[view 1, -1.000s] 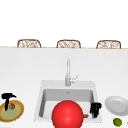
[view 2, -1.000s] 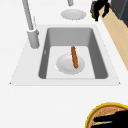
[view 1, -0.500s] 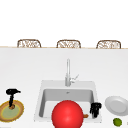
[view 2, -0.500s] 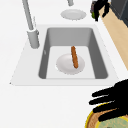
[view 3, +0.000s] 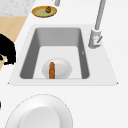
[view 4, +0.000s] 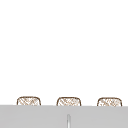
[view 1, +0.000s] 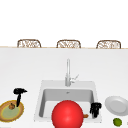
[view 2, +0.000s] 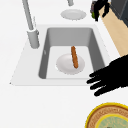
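Move the left hand away from the yellow plate [view 1: 5, 115] toward the sink is, by my judgement, the step in hand. In the front view the left hand [view 1: 19, 92] hovers above that plate at the worktop's [view 1: 25, 70] left end, pointing toward the sink, to the right of the small brown item [view 1: 11, 106] lying on it, not touching it. The right hand [view 1: 95, 108] hangs at the sink's [view 1: 40, 100] right front corner, near a white plate [view 1: 116, 105] and a lime [view 1: 117, 121]; whether it grips anything I cannot tell. A red ball [view 1: 67, 115] sits in front of the basin.

In the left side view the left hand [view 2: 110, 75] is open and holds nothing, its fingers [view 2: 96, 74] straight and spread, just above the yellow plate's rim [view 2: 100, 117]. In the sink a sausage [view 2: 74, 57] lies across a white dish [view 2: 63, 66].

In the right side view the brown item [view 3: 48, 9] rests on the yellow plate [view 3: 40, 11], far beyond the sink.

Taking the item would call for bringing the hand back and closing round it.
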`<state>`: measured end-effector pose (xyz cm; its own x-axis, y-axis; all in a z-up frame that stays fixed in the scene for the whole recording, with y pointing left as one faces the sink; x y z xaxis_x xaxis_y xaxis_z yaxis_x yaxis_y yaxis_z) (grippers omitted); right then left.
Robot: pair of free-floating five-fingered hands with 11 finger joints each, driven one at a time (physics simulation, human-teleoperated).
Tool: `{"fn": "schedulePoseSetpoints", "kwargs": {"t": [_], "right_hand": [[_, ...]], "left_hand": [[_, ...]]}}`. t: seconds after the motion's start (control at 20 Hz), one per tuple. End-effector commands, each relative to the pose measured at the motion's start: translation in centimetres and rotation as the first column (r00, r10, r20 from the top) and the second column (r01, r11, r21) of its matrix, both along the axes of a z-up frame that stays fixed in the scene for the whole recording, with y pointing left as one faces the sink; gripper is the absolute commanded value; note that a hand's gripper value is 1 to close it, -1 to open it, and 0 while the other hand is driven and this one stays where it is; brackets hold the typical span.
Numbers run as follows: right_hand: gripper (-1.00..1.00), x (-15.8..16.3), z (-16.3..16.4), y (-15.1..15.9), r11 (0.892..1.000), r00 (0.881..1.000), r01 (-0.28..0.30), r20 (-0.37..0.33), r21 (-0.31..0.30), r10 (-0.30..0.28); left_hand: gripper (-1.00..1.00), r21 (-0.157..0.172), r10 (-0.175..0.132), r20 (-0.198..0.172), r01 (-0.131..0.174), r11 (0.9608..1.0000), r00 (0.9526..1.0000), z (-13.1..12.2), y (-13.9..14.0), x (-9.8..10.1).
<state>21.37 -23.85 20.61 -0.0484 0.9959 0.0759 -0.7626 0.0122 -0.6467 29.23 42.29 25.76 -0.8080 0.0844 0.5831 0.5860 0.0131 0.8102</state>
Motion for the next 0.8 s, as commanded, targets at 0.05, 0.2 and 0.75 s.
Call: {"fn": "schedulePoseSetpoints", "kwargs": {"t": [0.05,0.2,0.75], "right_hand": [[0.00,0.0,0.0,0.0,1.000,1.000,0.000,0.000,0.000,0.000],[0.00,0.0,0.0,0.0,1.000,1.000,0.000,0.000,0.000,0.000],[0.00,0.0,0.0,0.0,1.000,1.000,0.000,0.000,0.000,0.000]], "left_hand": [[-1.00,0.002,0.030,0.000,-0.030,0.9995,0.9995,-0.4,-3.2,-0.1],[-1.00,0.016,0.032,0.012,-0.032,0.9993,0.9994,-0.3,-4.9,-0.1],[-1.00,0.017,0.044,0.004,-0.044,0.9989,0.9990,-1.2,-11.5,-0.1]]}}
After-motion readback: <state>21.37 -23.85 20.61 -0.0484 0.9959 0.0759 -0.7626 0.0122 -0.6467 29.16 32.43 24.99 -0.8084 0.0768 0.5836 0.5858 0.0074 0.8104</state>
